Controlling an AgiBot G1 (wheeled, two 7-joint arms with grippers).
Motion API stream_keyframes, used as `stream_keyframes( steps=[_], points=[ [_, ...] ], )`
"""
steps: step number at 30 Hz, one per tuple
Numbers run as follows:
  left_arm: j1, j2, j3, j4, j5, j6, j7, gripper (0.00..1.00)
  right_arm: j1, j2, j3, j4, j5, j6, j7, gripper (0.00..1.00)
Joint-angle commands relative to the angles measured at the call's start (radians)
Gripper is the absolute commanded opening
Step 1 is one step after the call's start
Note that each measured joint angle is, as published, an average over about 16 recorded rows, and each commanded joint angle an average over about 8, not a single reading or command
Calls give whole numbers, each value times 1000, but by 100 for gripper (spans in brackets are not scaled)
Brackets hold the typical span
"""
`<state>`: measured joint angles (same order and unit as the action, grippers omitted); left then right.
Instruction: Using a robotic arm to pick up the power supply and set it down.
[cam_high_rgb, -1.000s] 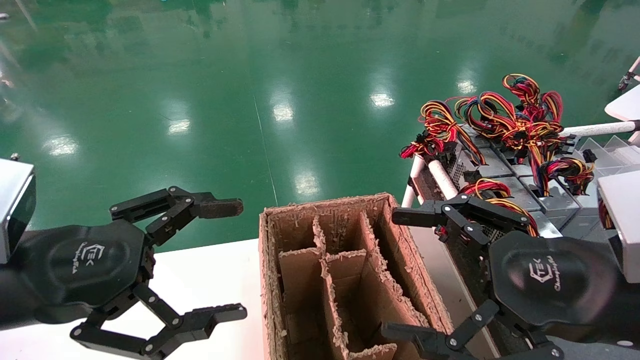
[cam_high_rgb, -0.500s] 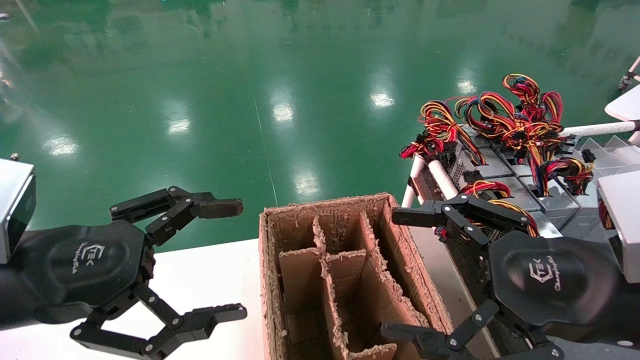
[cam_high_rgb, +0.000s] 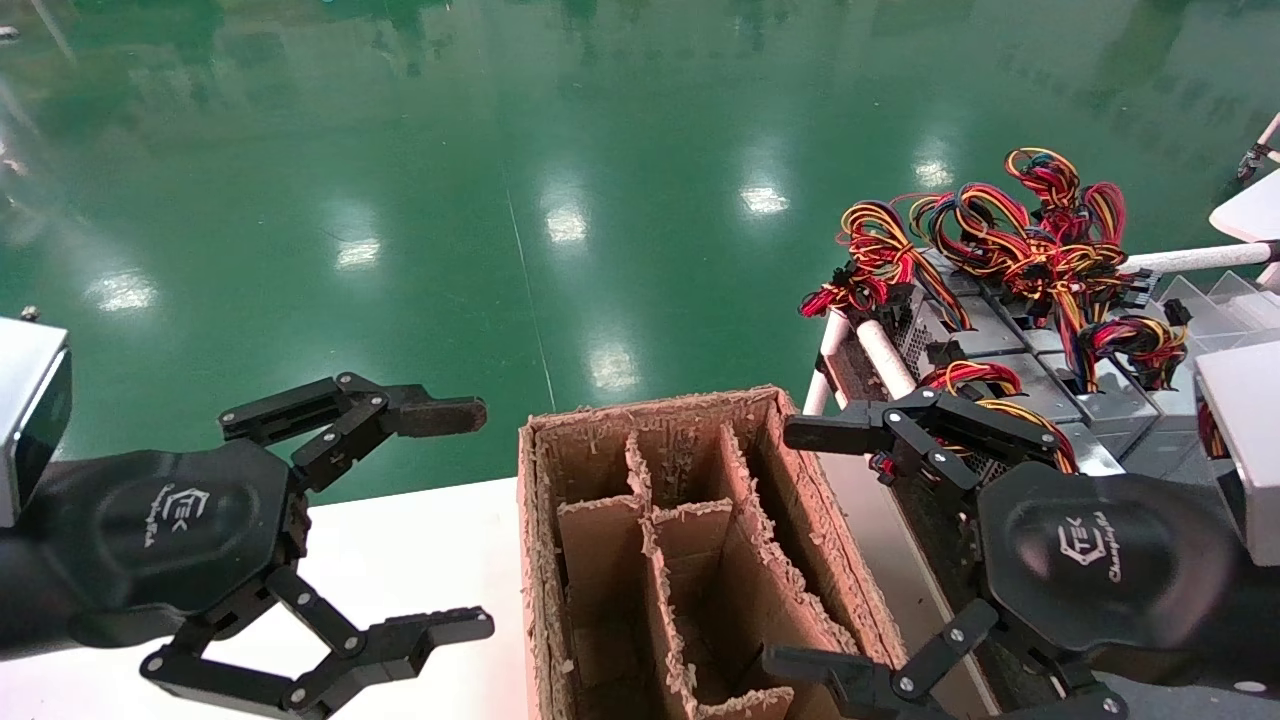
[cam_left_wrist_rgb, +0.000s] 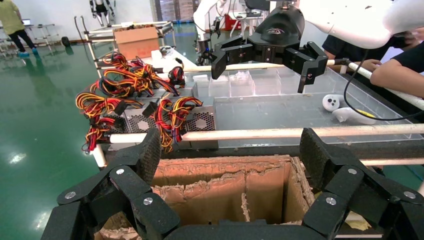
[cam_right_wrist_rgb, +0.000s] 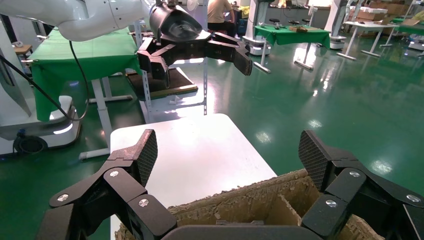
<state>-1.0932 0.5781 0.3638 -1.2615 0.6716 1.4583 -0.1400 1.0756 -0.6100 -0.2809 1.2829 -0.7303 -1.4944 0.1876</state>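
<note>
Right gripper (cam_high_rgb: 812, 548) hangs spread over the carton's (cam_high_rgb: 690, 560) right edge, left gripper (cam_high_rgb: 455, 520) spread at left; both housings read "CTEK". Power supplies (cam_high_rgb: 1010, 345) lie far right.

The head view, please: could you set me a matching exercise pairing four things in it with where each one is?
Things:
1. left gripper
2. right gripper
3. cardboard box
4. power supplies

Places:
a. on the rack at far right
b. over the white table
c. between the two grippers
d. over the box's right edge and the rack

Pairs: 1-b, 2-d, 3-c, 4-a
</note>
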Motion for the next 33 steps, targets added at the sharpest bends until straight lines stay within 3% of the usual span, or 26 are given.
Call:
stream_keyframes(
  steps=[1, 33],
  points=[
    [0, 0, 0, 0, 0, 0, 0, 100, 0, 0, 0, 0, 0, 0, 0, 100],
    [0, 0, 0, 0, 0, 0, 0, 100, 0, 0, 0, 0, 0, 0, 0, 100]
  ],
)
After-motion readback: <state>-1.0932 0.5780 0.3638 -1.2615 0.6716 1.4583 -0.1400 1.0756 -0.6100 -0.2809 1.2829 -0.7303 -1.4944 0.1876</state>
